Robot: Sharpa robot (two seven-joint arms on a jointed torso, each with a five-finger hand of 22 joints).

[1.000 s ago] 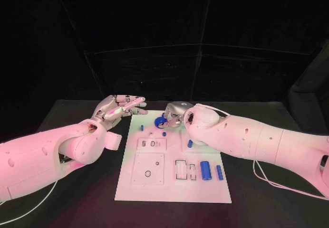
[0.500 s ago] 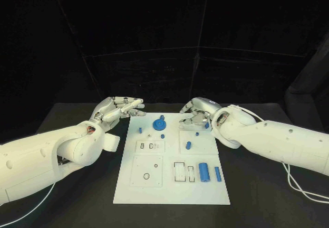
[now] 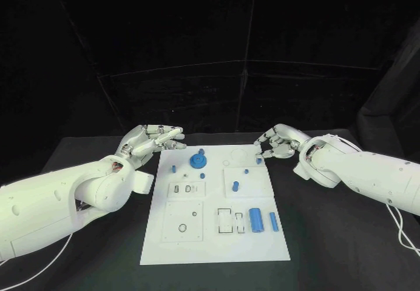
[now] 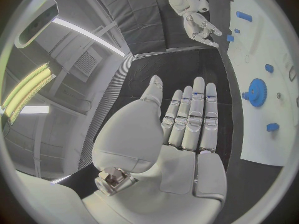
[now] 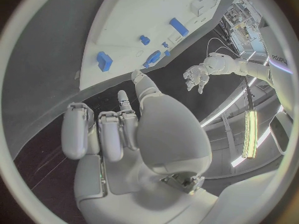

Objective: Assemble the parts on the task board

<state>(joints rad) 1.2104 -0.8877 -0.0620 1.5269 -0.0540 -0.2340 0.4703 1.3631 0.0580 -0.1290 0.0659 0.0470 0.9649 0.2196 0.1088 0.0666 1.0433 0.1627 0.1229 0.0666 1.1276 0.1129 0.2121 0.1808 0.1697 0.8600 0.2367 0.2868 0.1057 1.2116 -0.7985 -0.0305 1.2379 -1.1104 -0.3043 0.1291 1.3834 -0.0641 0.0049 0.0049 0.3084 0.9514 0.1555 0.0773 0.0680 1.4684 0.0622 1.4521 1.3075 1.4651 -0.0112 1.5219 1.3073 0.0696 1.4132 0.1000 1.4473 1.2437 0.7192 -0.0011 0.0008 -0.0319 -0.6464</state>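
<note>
The white task board [image 3: 214, 242] lies lengthwise in the middle of the table. A blue gear [image 3: 199, 161] stands at its far end, also seen from the left wrist as the gear [image 4: 256, 92]. Small blue pegs [image 3: 202, 176] sit around it, and one peg [image 3: 260, 160] is at the board's far right edge. A blue cylinder [image 3: 257, 220] and a blue bar [image 3: 273, 221] lie nearer me. My left hand [image 3: 153, 139] hovers off the board's far left corner, fingers [image 4: 194, 117] straight, holding nothing. My right hand [image 3: 278, 144] hangs off the far right corner, fingers [image 5: 102, 129] curled in on nothing.
Several empty slots and recesses [image 3: 186, 221] mark the board's near half. Black tabletop [image 3: 341, 242] surrounds the board on both sides. A dark curtain closes off the back.
My right hand has left the blue gear and drawn back to the right, off the board. The gear stays standing on the board. The left hand has held still.
</note>
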